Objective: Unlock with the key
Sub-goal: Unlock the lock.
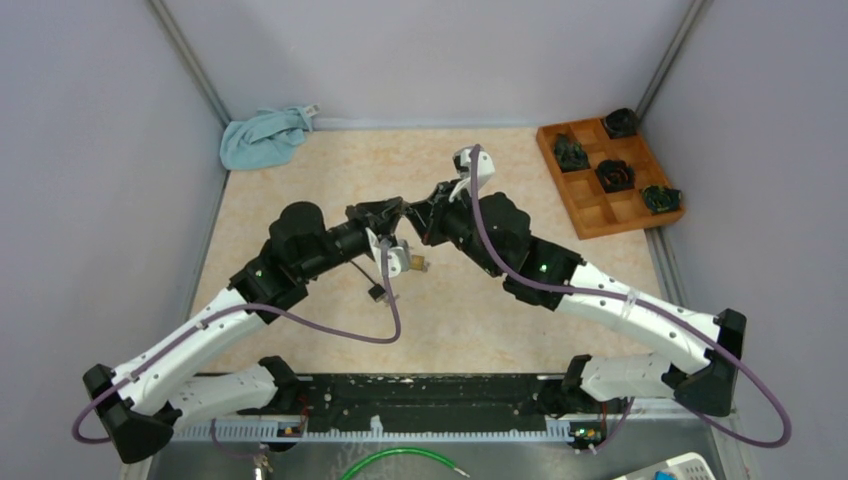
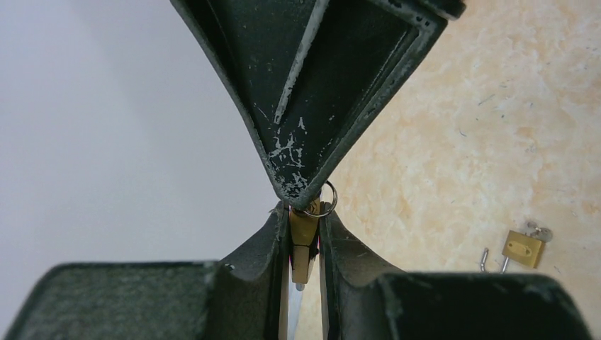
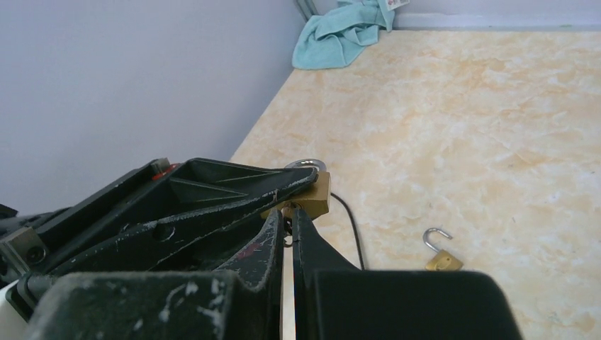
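Padlock [image 2: 303,237] of brass is clamped between the fingers of the left pincer [image 2: 303,218], held above the bench [image 2: 496,106]. Right pincer [image 3: 285,221] is fully closed, its tips touching the lock's end where a key ring [image 2: 326,202] shows; what they pinch is hidden. Second padlock [image 3: 443,256], shackle open, lies on the bench.

Loose padlock [image 3: 444,261] mid-table, cloth [image 1: 262,138] far-left (tray [image 1: 592,207] far-right)
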You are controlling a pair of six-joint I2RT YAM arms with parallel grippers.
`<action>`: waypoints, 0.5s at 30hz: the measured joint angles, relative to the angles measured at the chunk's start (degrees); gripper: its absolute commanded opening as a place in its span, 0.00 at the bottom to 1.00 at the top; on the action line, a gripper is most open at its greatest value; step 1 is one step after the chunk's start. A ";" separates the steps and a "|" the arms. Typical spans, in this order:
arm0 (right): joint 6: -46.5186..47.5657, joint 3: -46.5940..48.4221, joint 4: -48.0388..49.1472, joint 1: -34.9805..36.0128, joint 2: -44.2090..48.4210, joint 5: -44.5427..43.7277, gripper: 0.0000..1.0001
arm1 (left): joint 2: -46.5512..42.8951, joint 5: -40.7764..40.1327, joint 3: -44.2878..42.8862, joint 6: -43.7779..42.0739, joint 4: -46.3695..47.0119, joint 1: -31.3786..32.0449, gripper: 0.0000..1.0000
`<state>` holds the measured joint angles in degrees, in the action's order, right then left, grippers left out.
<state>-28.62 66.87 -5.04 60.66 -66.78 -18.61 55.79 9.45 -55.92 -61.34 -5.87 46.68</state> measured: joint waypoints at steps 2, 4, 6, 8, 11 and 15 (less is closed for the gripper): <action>-1.16 0.02 0.24 -0.04 0.00 -0.24 0.00 | -0.46 -0.59 1.16 -0.04 2.03 0.22 0.00; -2.23 0.02 0.39 -0.04 -0.04 -0.24 0.00 | -1.11 -1.20 2.73 -0.15 4.46 0.39 0.00; -3.21 0.02 0.66 -0.07 -0.15 -0.17 0.00 | -1.81 -1.36 4.15 -0.50 6.56 0.48 0.00; -4.44 0.02 1.27 -0.07 -0.22 -0.09 0.02 | -2.58 -1.46 5.49 -1.09 8.72 0.48 0.00; -5.88 0.02 2.29 -0.07 -0.17 0.00 0.18 | -3.28 -1.70 6.47 -1.55 11.08 0.48 0.00; -8.13 0.00 3.54 -0.09 0.74 1.66 0.47 | -4.17 -1.29 6.99 -1.57 15.08 0.48 0.00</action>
<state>-36.75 66.87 -1.50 60.58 -66.04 -16.95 51.62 8.16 -48.93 -62.92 9.21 47.16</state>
